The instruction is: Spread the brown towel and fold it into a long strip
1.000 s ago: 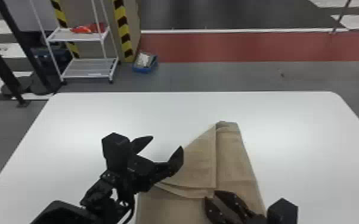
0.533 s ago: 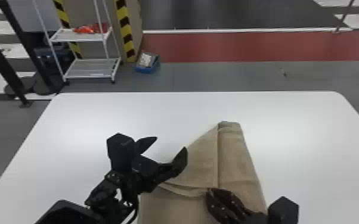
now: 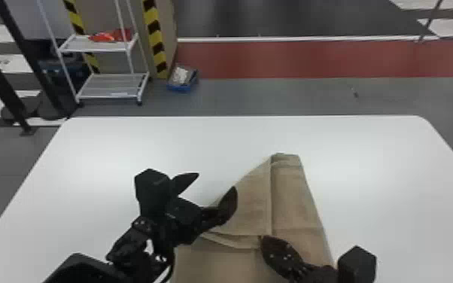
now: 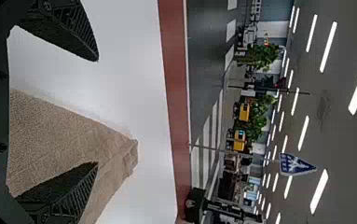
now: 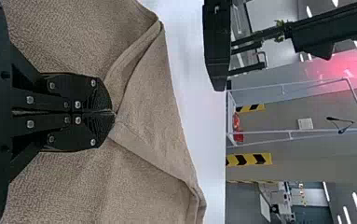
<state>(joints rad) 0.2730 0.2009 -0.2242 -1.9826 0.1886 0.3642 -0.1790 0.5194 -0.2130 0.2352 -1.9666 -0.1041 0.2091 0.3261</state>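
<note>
On my head view, I have the brown towel [image 3: 289,199] at the lower middle of the frame, its narrow end pointing up the white table [image 3: 383,169] and its wider part running off the bottom edge. A layer is folded over, with its crease running down the towel.

My left gripper [image 3: 217,180], left of centre in the lower half, has its fingers spread wide with nothing between them; one is over bare table, the other over the towel's left side.

My right gripper [image 3: 262,238], at bottom centre-right, has its fingers pressed together, tips pinching the towel at the fold's edge.
</note>
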